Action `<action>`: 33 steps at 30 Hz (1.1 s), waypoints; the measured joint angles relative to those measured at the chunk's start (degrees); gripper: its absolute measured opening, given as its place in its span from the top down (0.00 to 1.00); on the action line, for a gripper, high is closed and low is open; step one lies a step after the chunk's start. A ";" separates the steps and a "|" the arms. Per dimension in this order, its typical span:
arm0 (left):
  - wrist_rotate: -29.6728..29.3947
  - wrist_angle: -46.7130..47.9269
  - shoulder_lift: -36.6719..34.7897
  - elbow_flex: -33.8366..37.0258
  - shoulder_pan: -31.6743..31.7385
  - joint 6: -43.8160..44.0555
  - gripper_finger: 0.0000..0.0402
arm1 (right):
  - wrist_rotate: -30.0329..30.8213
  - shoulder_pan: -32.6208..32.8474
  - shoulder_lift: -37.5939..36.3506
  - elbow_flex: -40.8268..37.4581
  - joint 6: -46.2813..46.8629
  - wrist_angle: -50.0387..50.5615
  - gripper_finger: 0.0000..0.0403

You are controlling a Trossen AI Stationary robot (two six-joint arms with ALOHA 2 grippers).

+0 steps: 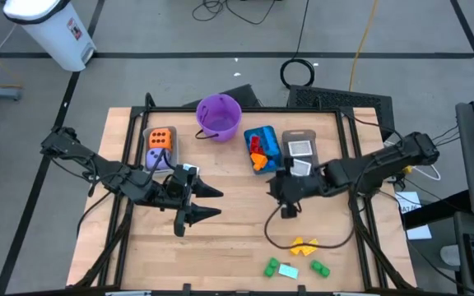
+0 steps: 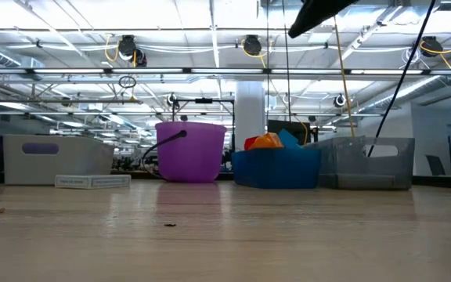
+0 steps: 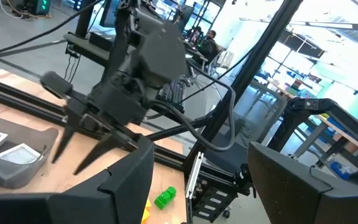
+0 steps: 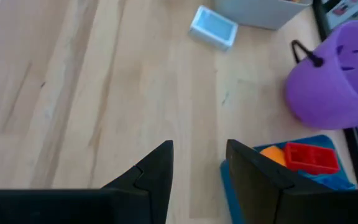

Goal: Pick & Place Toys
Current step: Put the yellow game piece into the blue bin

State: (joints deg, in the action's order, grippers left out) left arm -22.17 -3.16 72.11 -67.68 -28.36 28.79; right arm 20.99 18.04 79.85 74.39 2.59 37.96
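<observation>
The right tool (image 1: 289, 211), fingers spread and empty, hangs over the tabletop (image 1: 237, 247) middle; the left tool (image 1: 208, 204), also spread and empty, hangs beside it. Loose toys remain near the front edge: yellow bricks (image 1: 304, 244) and green bricks (image 1: 320, 268). A black cable (image 1: 271, 234) curls beside them and could snag a descending tool or scatter bricks.

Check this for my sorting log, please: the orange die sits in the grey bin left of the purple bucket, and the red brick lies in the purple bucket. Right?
Not quite. The red brick lies in the blue bin, beside the purple bucket, not in it; the right wrist view shows this. The orange die does sit in the grey bin left of the bucket, as the high view shows.
</observation>
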 joint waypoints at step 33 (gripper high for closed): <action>0.00 0.00 0.01 0.00 0.00 -0.02 0.34 | -33.07 20.86 10.89 -0.04 -10.86 2.47 0.64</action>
State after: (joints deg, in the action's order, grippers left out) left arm -22.17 -3.16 72.12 -67.68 -28.36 28.77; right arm -12.09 38.90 90.74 74.35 -8.27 40.43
